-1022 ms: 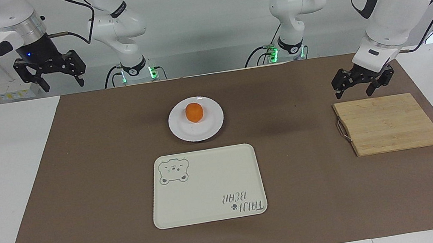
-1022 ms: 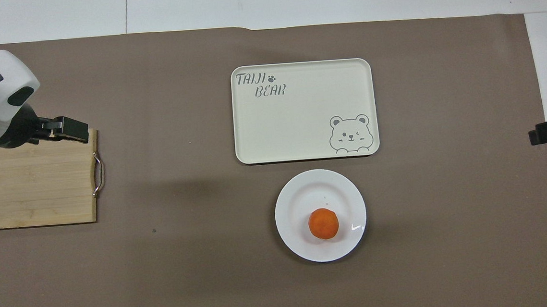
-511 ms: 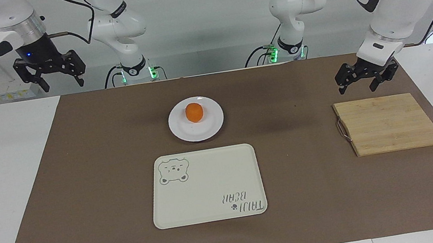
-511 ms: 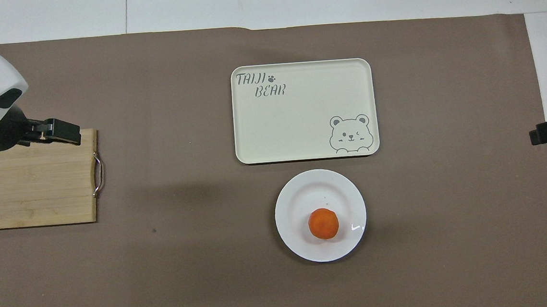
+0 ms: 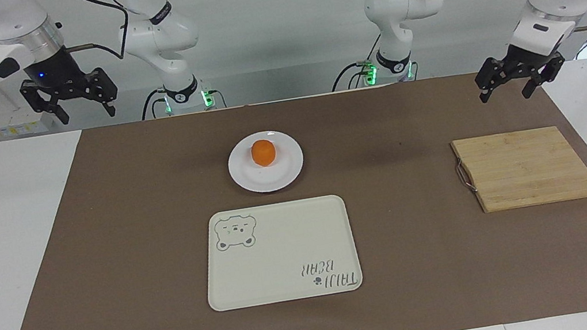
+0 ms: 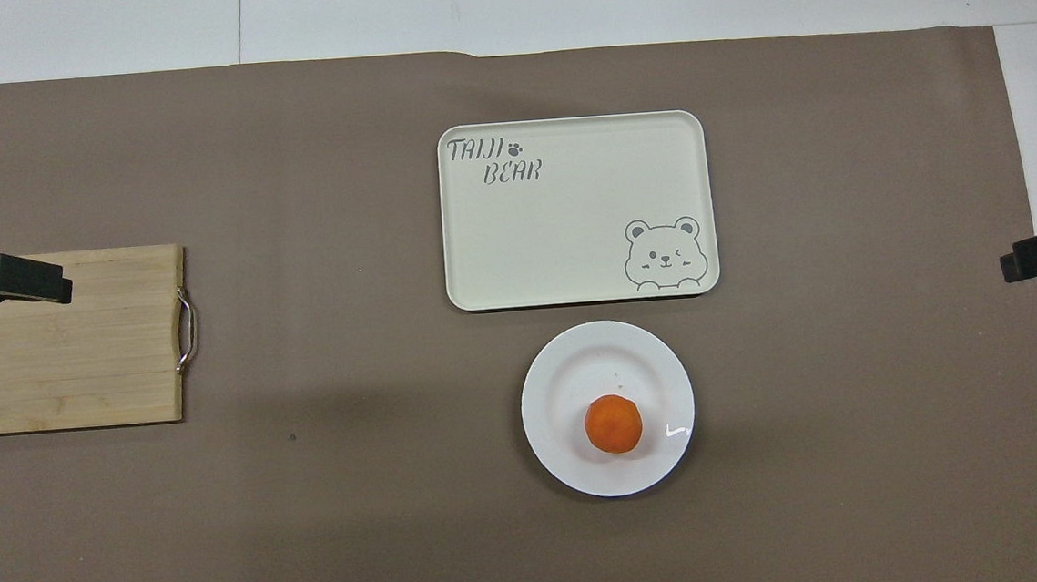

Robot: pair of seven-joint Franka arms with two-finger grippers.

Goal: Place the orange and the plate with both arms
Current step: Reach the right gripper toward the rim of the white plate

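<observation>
The orange is seen on the plate, just nearer the robots than the tray. The left claw is held open in the air near the board; the right claw is raised, open

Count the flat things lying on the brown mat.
3: plate with the orange, tray just farther from the robots, wooden board at the left arm's end.

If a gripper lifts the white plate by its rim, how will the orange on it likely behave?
The orange looks round and sits loose on the glossy plate, so it would probably roll if tilted. The shallow rim may hardly stop it. It already sits off-centre, toward the robots.
</observation>
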